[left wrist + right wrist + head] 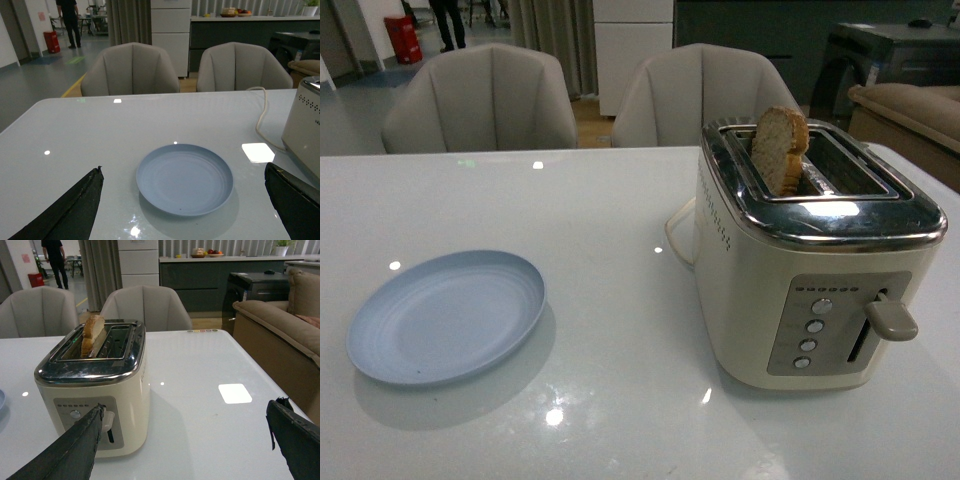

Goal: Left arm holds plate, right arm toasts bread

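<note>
The pale blue plate [445, 316] lies empty on the white table at the front left; in the left wrist view the plate [184, 178] sits just ahead of my open left gripper [185, 200], between its wide-spread jaws but untouched. The bread [780, 150] stands upright, poking out of the left slot of the cream toaster [815, 260]. In the right wrist view the bread [93, 335] shows in the toaster [95, 390], whose lever [107, 421] is beside one finger of my open, empty right gripper [185, 440]. Neither arm shows in the front view.
Two grey chairs [480, 100] stand behind the white table [620, 380]. The toaster's white cord [675, 235] loops on the table behind it. A beige sofa [280, 340] sits past the table's right edge. A person [67, 20] stands far back.
</note>
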### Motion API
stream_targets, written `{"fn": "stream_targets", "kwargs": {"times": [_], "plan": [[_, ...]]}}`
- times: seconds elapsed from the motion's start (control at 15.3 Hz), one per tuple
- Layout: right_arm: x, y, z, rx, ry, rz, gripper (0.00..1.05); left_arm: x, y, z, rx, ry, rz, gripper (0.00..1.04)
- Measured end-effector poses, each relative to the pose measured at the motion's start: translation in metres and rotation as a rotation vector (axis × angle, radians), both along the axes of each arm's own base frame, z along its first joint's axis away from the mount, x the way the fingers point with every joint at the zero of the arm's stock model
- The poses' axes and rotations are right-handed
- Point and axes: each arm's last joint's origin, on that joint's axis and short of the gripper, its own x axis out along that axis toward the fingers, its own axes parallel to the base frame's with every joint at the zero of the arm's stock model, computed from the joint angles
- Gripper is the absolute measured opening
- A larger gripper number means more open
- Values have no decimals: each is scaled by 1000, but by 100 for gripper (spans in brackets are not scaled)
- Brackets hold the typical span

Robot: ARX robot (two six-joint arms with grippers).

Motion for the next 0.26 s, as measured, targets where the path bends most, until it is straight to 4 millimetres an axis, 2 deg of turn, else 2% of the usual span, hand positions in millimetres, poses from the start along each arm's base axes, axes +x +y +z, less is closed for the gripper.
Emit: {"fn": "stream_targets", "kwargs": {"times": [0.26], "plan": [[0,0,0,0,0,0,98,0,0,0,0,0,0,98]]}}
